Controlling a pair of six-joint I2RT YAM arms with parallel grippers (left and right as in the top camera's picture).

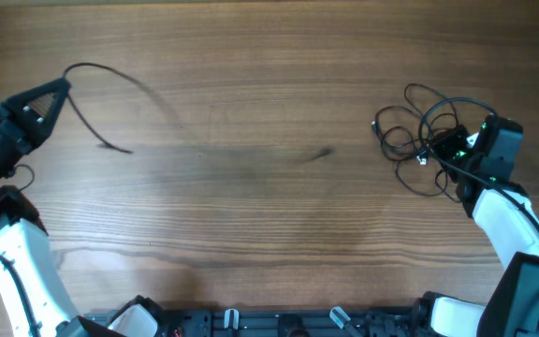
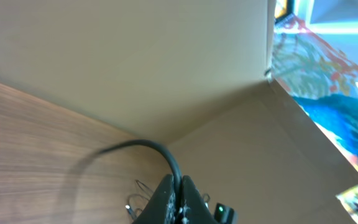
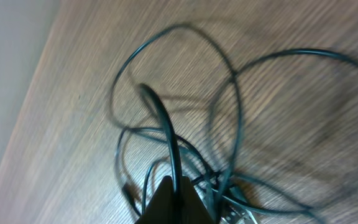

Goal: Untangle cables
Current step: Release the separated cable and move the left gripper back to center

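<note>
Two tools and two lots of cable on one wooden surface (image 1: 269, 225).

At the far left, left tool (image 1: 62, 92), tips pressed together on one single strand (image 1: 96, 65). From above: a thin arc up and over to the right from those tips, partly blurred, plus a darker length slanting down and right, its free end on the wood well left of centre. Long axis roughly upper left to lower right. From the left wrist: strand (image 2: 143, 145) rising from between the closed tips (image 2: 178, 186), then bending away left above the wood.

At the far right, one tangle (image 1: 427, 120) of thin black loops lying flat, spread wider than tall, well apart from the single strand. Number of cables in it: cannot tell. Right tool (image 1: 443, 148) at its lower right side, pointing left into it, closed on one loop. From the right wrist: that loop (image 3: 163, 121) arching up from the pinched tips (image 3: 174, 190), other loops (image 3: 238, 118) crossing behind on the wood.
</note>
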